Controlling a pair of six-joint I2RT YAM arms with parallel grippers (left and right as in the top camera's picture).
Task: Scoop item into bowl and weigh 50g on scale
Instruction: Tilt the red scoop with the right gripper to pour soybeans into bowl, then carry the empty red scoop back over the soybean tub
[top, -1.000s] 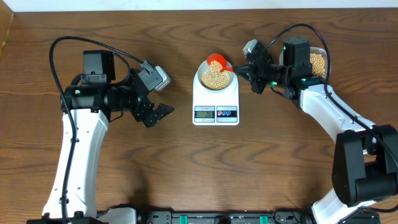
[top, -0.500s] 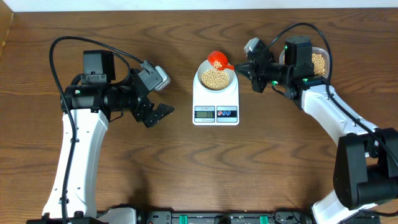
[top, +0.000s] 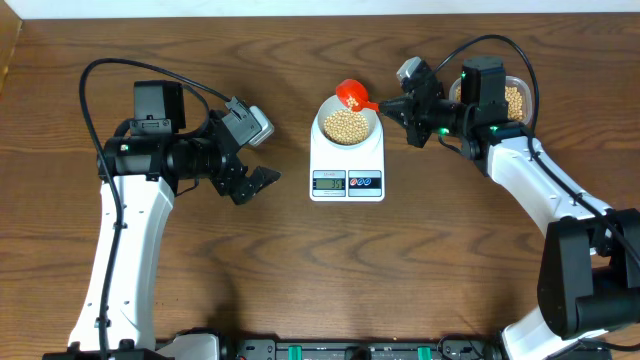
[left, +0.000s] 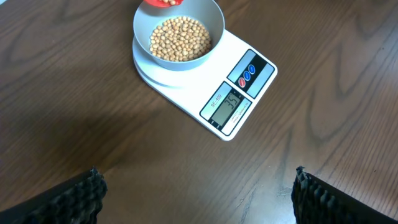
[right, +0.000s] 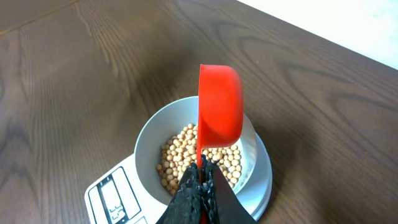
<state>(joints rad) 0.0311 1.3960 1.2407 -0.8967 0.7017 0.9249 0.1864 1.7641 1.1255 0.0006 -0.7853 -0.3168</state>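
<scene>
The left gripper (top: 252, 186) hovers over the bare bench (top: 300, 280) between the left edge and the centre. It is just left of the scale (top: 347, 172) and touches nothing. Its fingers (left: 78, 194) stand wide apart and hold nothing.

The scale sits at the bench centre, toward the far edge, with its display facing the near edge. The bowl (top: 321, 127) rests on the scale platform. The beans (top: 346, 124) cover the bowl floor in a shallow layer. In the left wrist view the display appears to read in the mid-thirties, though the digits are small.

The red scoop (top: 352, 95) hangs over the far rim of the bowl, tipped onto its side. A few beans are still in it. The right gripper (top: 388, 107) has its fingers clamped together on the scoop handle.

The clear container (top: 526, 100) stands near the far right corner, behind the right arm, and holds more beans.

Status, as a judgement: scooping is well under way and one load appears to be tipped out over the bowl. If the reading is correct, the target weight is not yet reached. What is left is likely at least one smaller scoop, then a check of the display.
</scene>
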